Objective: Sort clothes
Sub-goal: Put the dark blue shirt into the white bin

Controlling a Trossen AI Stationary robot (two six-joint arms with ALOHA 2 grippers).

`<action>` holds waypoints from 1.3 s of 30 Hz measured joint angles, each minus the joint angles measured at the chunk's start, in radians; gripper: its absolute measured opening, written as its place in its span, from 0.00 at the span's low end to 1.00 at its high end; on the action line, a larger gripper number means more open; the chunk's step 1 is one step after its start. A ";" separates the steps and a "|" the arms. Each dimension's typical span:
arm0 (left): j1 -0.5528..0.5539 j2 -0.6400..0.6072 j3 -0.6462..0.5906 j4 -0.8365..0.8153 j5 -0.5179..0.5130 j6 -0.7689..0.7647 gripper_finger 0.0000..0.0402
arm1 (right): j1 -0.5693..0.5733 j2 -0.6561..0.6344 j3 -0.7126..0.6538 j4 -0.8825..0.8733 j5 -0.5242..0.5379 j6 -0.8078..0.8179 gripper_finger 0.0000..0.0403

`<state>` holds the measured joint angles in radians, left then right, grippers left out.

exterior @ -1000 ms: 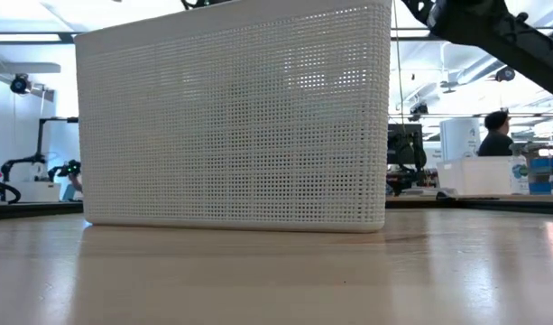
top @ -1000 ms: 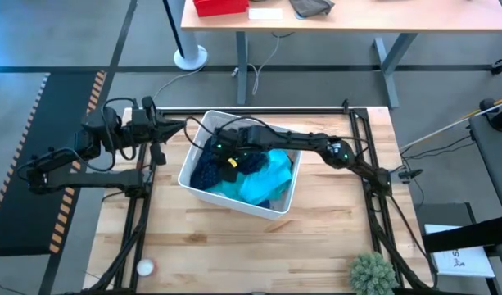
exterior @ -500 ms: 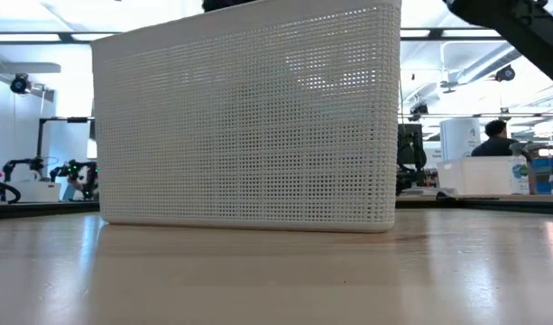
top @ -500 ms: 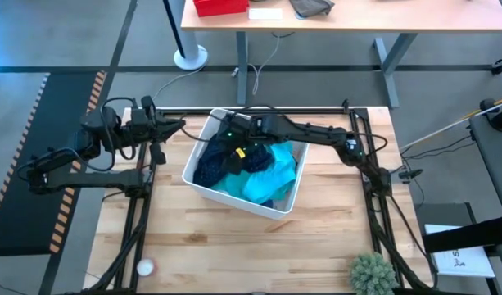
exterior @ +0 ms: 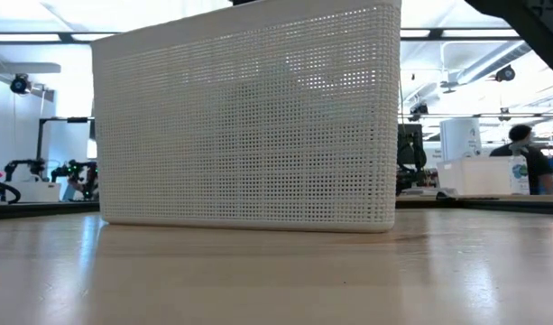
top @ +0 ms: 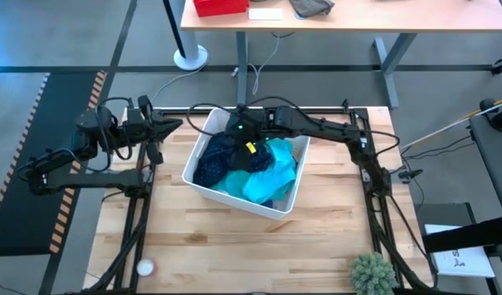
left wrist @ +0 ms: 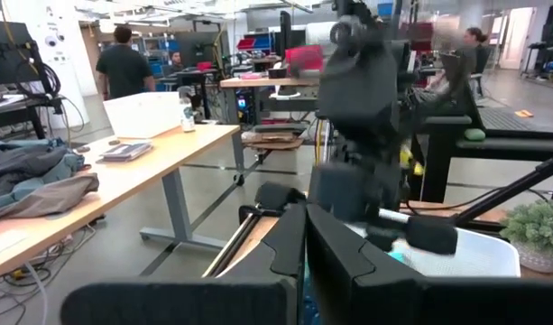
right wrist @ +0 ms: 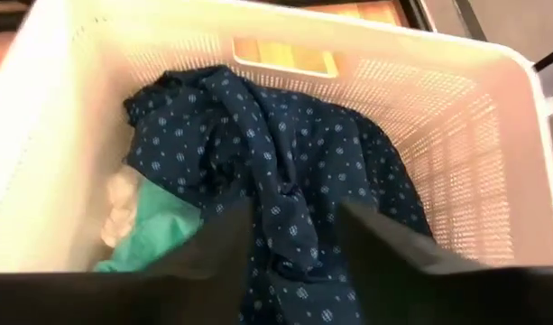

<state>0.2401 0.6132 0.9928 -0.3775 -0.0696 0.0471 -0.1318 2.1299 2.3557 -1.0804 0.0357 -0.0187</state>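
Your right gripper [right wrist: 290, 257] had pulled back toward the basket's 12 o'clock rim over the last second, and its fingers straddled a fold of the navy dotted garment [right wrist: 285, 171] with a gap showing; I couldn't tell whether the cloth was pinched. The clothes were all in the white basket [top: 203, 190], teal garment [top: 271, 174] at 3 o'clock; the basket had shifted slightly. Nothing was sorted out yet. Your left gripper [top: 175, 125], fully closed, waited off the bench's 10 o'clock edge.

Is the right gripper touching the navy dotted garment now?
Cannot tell. In the right wrist view the right gripper frames the navy dotted garment, but neither contact nor gap shows plainly.
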 joint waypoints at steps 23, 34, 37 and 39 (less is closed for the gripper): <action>0.000 -0.052 0.000 -0.028 0.000 -0.004 0.00 | -0.002 0.216 -0.288 0.239 -0.019 0.077 0.00; 0.000 -0.050 0.000 -0.028 0.001 -0.008 0.00 | 0.008 0.203 -0.263 0.236 -0.053 0.071 0.00; 0.000 -0.050 0.000 -0.027 0.001 -0.008 0.00 | 0.012 0.167 -0.230 0.220 -0.027 0.067 0.00; 0.000 -0.050 0.000 -0.027 0.001 -0.008 0.00 | 0.012 0.135 -0.208 0.215 -0.010 0.052 0.00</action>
<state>0.2401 0.5635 0.9928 -0.4043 -0.0689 0.0391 -0.1199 2.2653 2.1481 -0.8653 0.0262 0.0332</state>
